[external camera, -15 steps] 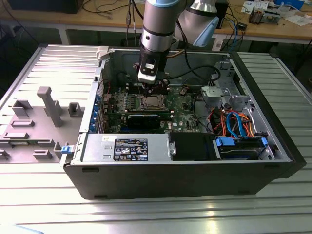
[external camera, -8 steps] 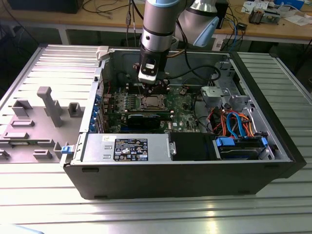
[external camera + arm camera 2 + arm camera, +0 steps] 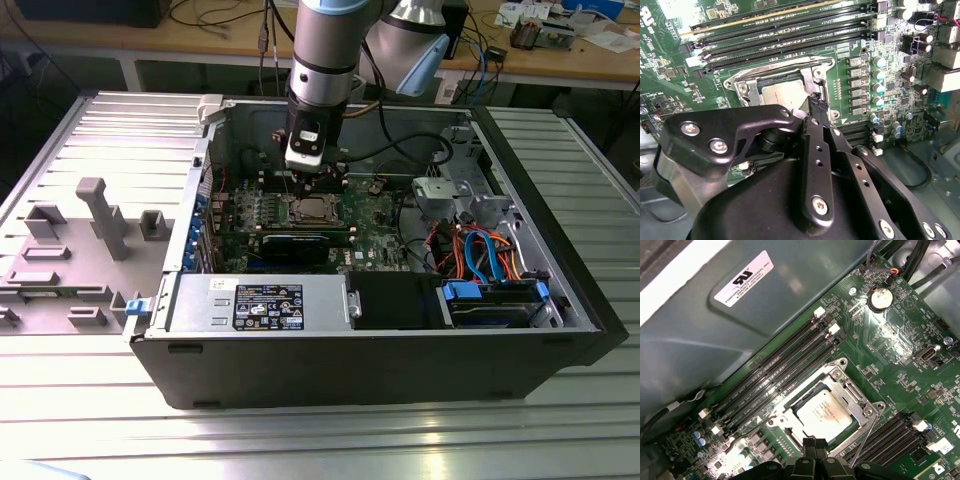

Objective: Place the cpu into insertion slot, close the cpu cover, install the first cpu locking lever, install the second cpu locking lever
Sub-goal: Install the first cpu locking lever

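The cpu lies flat in the insertion slot of the green board, its grey top showing in both wrist views. The silvery cpu cover lies down around it, framing the chip. A thin wire locking lever runs slanted along one side of the socket. My gripper hangs just above the socket's edge, fingertips pressed together and holding nothing. In the exterior view the gripper sits directly over the socket inside the open case.
Long black memory slots run beside the socket. A black expansion card lies in front of it, with the power supply and drive bay cables nearer the case front. Case walls surround the board. A grey fixture stands outside, on the exterior view's left.
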Controlling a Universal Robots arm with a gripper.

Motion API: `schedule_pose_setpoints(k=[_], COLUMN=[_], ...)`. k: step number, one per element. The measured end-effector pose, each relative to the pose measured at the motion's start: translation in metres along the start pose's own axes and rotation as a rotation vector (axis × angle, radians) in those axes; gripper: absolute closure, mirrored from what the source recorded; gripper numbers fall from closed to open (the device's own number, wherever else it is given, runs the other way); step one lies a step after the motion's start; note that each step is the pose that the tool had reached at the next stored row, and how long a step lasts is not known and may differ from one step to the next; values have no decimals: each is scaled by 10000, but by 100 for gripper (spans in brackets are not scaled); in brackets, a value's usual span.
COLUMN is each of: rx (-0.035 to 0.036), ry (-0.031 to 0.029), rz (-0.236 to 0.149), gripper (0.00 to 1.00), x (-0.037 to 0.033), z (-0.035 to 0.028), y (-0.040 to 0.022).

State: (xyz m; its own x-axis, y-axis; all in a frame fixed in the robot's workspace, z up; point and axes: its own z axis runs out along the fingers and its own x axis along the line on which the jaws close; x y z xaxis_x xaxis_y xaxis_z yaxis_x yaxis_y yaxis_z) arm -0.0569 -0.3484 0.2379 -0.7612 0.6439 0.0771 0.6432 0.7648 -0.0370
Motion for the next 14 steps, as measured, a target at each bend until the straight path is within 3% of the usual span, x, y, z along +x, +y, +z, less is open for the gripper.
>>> schedule_pose_setpoints(k=[14], rx=[21], ry=[-9], rz=[-262], gripper=[89], x=[0], z=[0], y=[0])
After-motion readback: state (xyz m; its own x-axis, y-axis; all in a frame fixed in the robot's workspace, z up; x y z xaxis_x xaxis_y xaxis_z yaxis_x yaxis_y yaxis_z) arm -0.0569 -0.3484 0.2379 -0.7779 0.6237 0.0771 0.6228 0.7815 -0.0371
